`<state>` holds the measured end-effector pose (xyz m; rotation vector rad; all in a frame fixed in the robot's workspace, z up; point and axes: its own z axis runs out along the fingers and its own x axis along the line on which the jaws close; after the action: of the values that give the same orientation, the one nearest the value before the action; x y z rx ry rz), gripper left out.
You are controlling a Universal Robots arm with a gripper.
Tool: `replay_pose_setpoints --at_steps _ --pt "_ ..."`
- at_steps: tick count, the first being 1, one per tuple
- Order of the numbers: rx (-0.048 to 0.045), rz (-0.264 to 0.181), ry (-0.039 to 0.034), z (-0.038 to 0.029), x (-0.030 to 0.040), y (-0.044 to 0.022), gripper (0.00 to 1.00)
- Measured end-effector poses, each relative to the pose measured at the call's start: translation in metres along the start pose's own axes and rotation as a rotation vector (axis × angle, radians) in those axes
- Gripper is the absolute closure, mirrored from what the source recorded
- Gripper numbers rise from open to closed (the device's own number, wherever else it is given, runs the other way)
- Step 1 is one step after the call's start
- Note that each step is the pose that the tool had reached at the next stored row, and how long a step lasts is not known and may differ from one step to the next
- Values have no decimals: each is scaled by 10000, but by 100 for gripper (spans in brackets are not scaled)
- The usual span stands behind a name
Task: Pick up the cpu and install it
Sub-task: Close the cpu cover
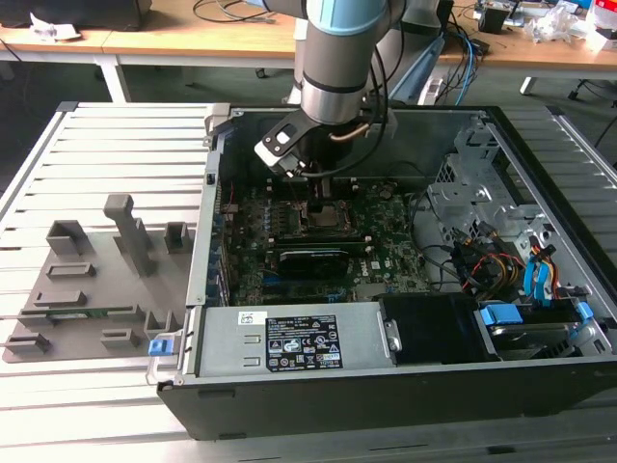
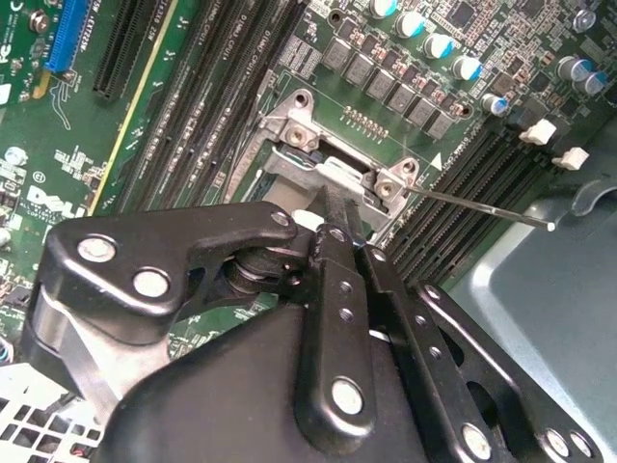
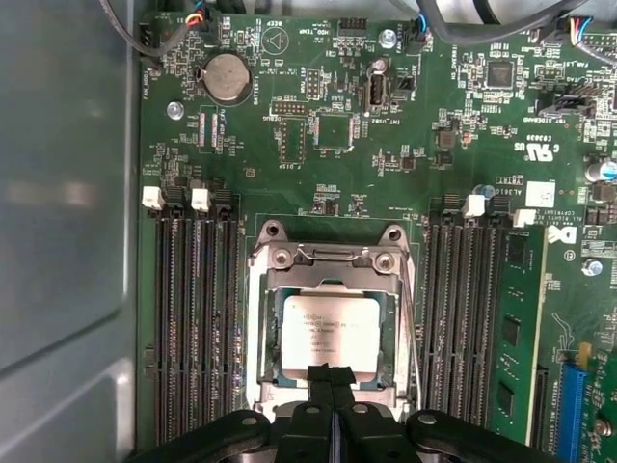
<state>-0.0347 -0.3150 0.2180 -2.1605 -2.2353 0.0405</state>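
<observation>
- The arm reaches down into an open computer case that lies on the slatted counter.
- The end effector is closed: in the first wrist view its two black fingers are pressed together and grip nothing.
- The cpu lies flat inside the metal-framed socket, directly under the end effector, whose fingertips meet over the chip's near edge.
- Whether the tips touch the chip's silvery top cannot be told.
- Rows of memory slots run along both sides of the end effector on the green motherboard.
- A grey fixture rests on the counter, well apart from the end effector, outside the case.
</observation>
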Motion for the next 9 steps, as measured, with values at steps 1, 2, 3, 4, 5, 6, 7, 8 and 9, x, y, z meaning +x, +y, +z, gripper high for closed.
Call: replay_pose_setpoints --at_steps 1,2,3,4,5,6,7,8,9 --pt "0 -1 0 7 0 -1 89" --pt "0 -1 0 10 0 -2 89" --pt "0 1 0 12 0 -2 89" --pt "0 0 0 17 0 -2 89" --pt "0 1 0 24 0 -3 89" --pt "0 2 1 38 0 -5 89" --pt "0 1 0 53 0 -9 89" --pt "-1 1 1 65 0 -13 89" --pt "0 1 1 74 1 -15 89"
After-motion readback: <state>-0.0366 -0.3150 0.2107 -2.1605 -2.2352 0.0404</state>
